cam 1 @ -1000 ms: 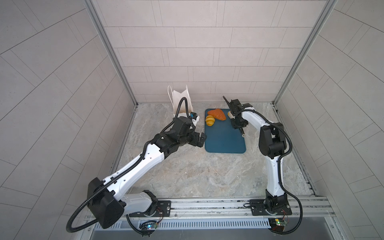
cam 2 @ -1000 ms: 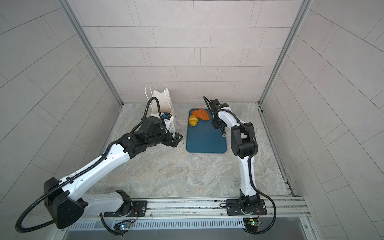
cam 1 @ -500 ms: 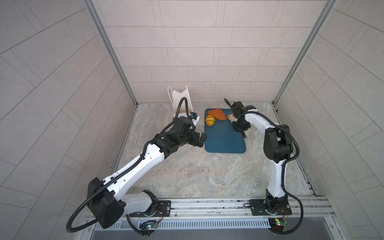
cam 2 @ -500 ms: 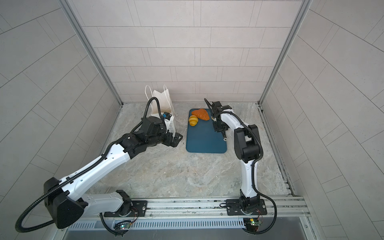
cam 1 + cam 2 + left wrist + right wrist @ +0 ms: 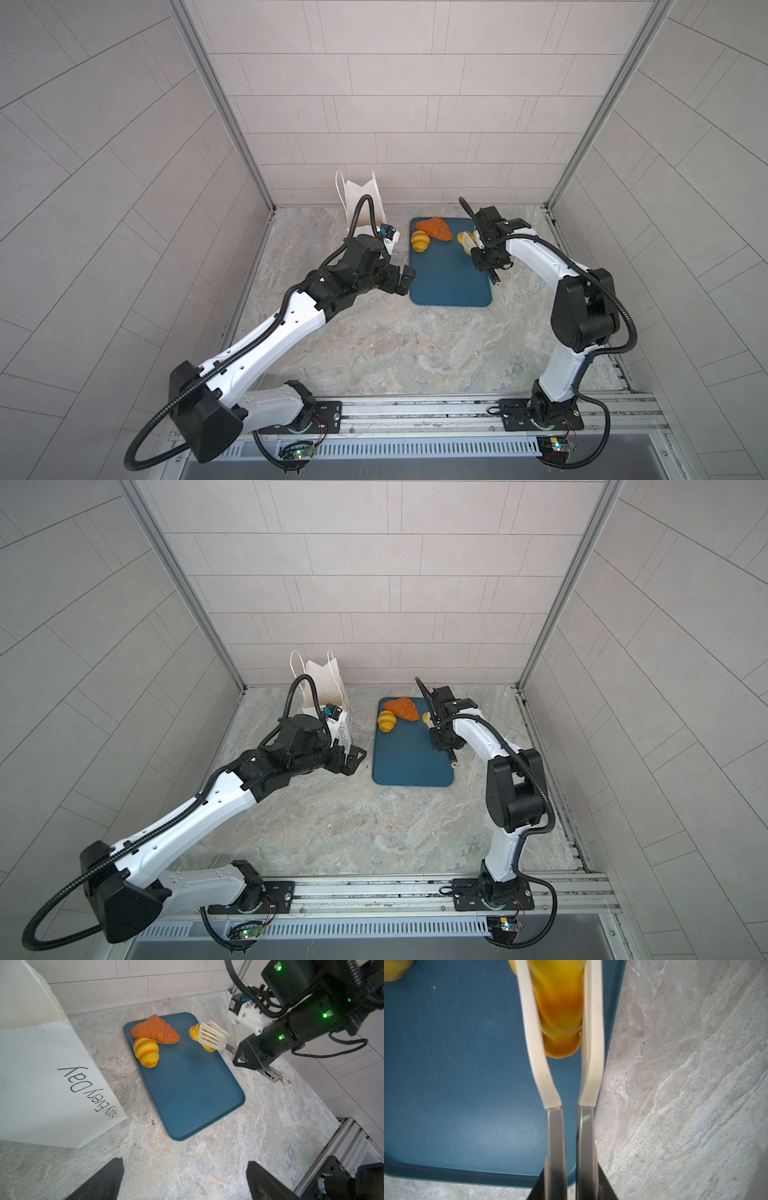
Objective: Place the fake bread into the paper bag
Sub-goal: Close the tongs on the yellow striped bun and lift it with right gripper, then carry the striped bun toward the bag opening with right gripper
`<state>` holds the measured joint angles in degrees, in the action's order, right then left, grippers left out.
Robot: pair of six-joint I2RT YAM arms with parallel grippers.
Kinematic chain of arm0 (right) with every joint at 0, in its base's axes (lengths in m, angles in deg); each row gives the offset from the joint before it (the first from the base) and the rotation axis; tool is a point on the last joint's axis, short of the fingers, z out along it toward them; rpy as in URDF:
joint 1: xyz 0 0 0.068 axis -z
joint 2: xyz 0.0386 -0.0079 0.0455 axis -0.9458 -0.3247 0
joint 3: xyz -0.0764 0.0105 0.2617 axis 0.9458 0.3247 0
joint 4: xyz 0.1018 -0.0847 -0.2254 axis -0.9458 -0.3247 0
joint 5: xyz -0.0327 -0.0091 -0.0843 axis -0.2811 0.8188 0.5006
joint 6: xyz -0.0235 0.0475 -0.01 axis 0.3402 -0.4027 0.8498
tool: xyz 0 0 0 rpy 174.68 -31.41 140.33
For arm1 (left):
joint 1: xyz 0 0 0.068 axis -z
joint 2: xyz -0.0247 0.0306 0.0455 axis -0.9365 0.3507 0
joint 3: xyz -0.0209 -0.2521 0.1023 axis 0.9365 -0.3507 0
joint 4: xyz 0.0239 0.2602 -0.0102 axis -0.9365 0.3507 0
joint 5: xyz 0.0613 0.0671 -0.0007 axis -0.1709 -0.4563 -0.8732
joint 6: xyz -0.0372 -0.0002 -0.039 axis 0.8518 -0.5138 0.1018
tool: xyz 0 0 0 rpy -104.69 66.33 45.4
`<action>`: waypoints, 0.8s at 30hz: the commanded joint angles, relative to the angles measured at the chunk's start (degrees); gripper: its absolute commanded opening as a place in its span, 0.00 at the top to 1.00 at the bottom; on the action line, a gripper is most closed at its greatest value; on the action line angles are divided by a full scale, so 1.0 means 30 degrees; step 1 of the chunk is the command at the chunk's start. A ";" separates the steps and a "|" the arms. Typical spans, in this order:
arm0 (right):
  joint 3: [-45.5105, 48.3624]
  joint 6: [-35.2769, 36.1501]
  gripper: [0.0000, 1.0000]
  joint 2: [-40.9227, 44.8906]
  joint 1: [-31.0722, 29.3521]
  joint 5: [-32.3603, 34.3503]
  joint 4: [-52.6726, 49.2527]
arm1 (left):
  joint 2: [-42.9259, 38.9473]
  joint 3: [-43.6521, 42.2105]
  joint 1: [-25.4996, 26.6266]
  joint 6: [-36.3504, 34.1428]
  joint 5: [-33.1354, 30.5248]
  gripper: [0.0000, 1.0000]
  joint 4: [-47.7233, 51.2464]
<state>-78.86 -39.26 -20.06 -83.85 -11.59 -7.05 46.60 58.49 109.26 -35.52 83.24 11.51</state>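
Marbled worktop (image 5: pixel 374 345) walled in tiles (image 5: pixel 415 104). Right tool (image 5: pixel 572 1187) clamps white tongs (image 5: pixel 212 1038) pinching a yellow croissant (image 5: pixel 560 1012) lengthwise at the back right corner of the teal tray (image 5: pixel 187 1088). Left tool (image 5: pixel 185 1180) gapes beside the upright paper bag (image 5: pixel 41 1076).

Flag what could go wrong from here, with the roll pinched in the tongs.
The right gripper squeezes the tongs on the yellow roll; glossy between flat blades, it may slip out on the lift. The paper bag stands unsupported, the open left gripper apart from it, so the tongs might tip it or miss its mouth.
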 commanded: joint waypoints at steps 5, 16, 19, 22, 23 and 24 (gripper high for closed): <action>0.1190 -0.0918 0.72 0.3069 -0.0992 -0.0788 0.0780 | -0.0861 -0.0088 0.0036 0.0054 -0.1131 0.00 0.0325; 0.2074 -0.1864 0.71 0.5688 -0.2858 -0.1548 0.1175 | -0.2135 0.0006 -0.1127 -0.0041 -0.1604 0.00 0.1173; 0.2248 -0.2095 0.71 0.6275 -0.3382 -0.1729 0.1250 | -0.2588 -0.0049 -0.1611 -0.0028 -0.1565 0.00 0.1284; 0.2327 -0.2351 0.71 0.6814 -0.3865 -0.1958 0.1358 | -0.3004 -0.0013 -0.2022 -0.0048 -0.1547 0.00 0.1451; 0.2353 -0.2460 0.71 0.7001 -0.4084 -0.2065 0.1408 | -0.3076 0.0040 -0.2139 -0.0083 -0.1538 0.00 0.1537; 0.2367 -0.2555 0.71 0.7155 -0.4238 -0.2189 0.1489 | -0.3174 0.0071 -0.2238 -0.0107 -0.1505 0.00 0.1626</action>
<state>-71.91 -45.22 -1.72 -95.37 -17.27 -4.45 38.38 58.49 103.36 -35.54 79.30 14.90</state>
